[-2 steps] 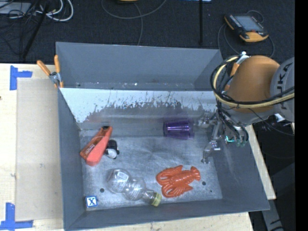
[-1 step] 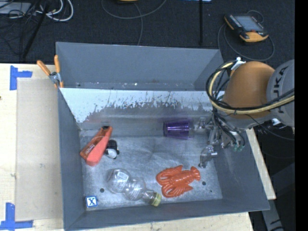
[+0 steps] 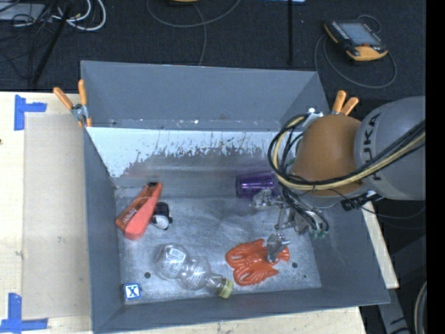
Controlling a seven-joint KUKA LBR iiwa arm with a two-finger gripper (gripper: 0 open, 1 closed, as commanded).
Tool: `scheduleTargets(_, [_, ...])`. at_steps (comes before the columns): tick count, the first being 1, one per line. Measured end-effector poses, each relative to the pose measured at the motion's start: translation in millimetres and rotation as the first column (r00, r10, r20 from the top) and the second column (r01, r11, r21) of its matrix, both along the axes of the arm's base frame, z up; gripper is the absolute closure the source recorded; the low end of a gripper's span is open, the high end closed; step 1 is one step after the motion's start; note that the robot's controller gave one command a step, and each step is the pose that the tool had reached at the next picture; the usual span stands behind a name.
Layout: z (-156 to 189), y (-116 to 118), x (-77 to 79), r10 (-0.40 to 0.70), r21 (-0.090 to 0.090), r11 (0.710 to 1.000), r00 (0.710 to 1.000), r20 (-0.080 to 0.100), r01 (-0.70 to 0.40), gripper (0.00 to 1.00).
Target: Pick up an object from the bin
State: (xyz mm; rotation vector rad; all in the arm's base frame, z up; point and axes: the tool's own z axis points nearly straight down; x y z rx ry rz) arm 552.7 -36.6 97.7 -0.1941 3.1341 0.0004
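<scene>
The task's thing is a flat orange rubbery thing with several stubby lobes spread towards the left, like a splayed hand or glove. It lies on the floor of the grey metal bin, near the front and to the right of centre. The gripper hangs straight down onto its upper right edge and meets or just covers that corner. How far the pincer is open cannot be made out, nor whether it has hold of the orange piece, because the tip is small and merges with wires and metal parts above it. The arm's rounded orange cover and looped cables hide the bin's right rear corner and cut off the right end of a glossy purple cylinder lying by the back wall. A clear crumpled plastic bottle with a yellowish cap lies just left of the orange piece. Further left are a red-orange wedge-shaped tool and a small black-and-white figure beside it, too small to identify. A small blue-and-white cube sits in the front left corner.
</scene>
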Motion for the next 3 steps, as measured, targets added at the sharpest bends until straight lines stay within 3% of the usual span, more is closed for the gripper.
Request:
scheduleTargets(1, [-24.6,16.4,-15.4,0.267,-0.002,0.964,0.964,0.007,-0.267,1.0])
scheduleTargets(2, [-24.6,16.4,-15.4,0.267,-0.002,0.964,0.964,0.007,-0.267,1.0])
scheduleTargets(3, [121.5,42.3,-16.4,0.313,0.0,0.95,0.95,0.002,-0.313,1.0])
